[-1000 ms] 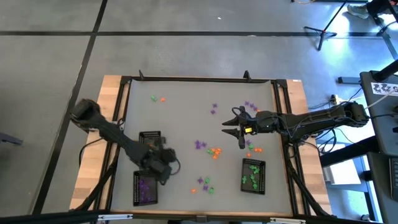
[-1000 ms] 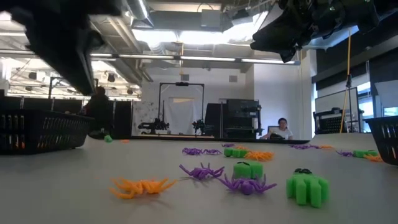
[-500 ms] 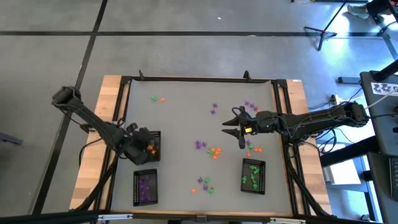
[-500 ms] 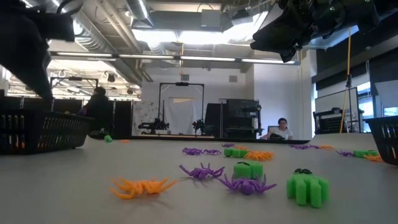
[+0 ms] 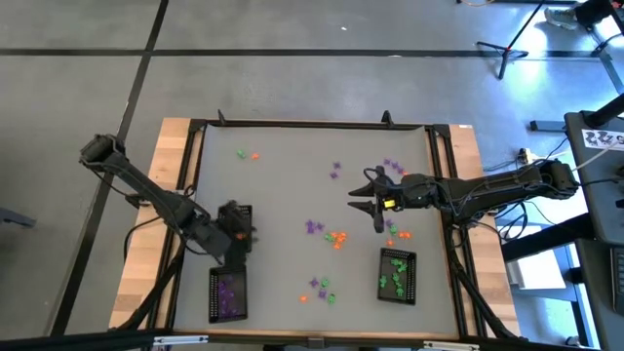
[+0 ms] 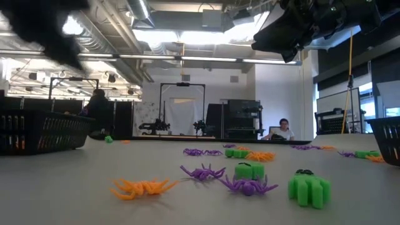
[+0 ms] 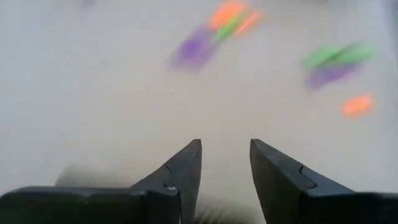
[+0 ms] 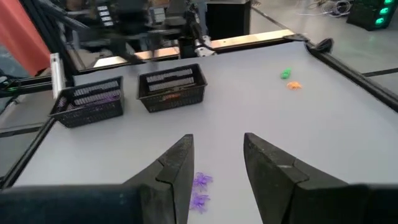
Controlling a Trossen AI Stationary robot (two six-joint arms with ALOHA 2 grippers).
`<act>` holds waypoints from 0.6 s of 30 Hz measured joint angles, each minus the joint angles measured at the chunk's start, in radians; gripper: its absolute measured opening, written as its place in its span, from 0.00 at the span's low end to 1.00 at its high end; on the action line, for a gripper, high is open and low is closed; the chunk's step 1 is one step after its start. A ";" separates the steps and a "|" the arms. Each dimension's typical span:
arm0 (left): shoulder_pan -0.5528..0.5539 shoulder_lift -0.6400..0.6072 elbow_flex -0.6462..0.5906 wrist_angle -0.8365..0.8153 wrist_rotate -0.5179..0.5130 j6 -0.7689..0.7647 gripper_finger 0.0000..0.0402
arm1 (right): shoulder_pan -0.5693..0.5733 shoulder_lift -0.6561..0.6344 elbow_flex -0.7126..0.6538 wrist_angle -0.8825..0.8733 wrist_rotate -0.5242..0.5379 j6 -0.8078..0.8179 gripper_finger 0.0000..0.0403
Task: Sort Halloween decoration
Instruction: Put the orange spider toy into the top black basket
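Across the grey table [image 5: 292, 185] lie loose orange, purple and green trinkets [image 5: 334, 238]. Left gripper [image 5: 237, 234] hangs over the orange tray [image 5: 234, 219], fingers parted, empty: a drop-off step, apparently. Right gripper [image 5: 366, 202] waits spread mid-table. Next: another trinket to pick.

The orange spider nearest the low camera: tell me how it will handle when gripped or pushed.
The orange spider looks thin and flat on the table, so it is probably very light and would likely slide rather than roll. Its splayed, slender legs may flex or snag on fingers. Lying so low, it probably offers little to pinch.
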 joint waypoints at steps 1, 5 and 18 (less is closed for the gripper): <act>0.000 0.021 0.000 0.120 0.002 0.105 0.32 | 0.000 0.000 0.000 0.000 0.008 0.000 0.34; 0.000 0.170 0.009 0.494 0.051 0.413 0.31 | 0.000 0.000 0.000 0.000 0.010 0.000 0.34; 0.015 0.737 0.408 0.521 0.308 0.612 0.31 | 0.000 0.000 0.000 0.000 0.010 0.004 0.34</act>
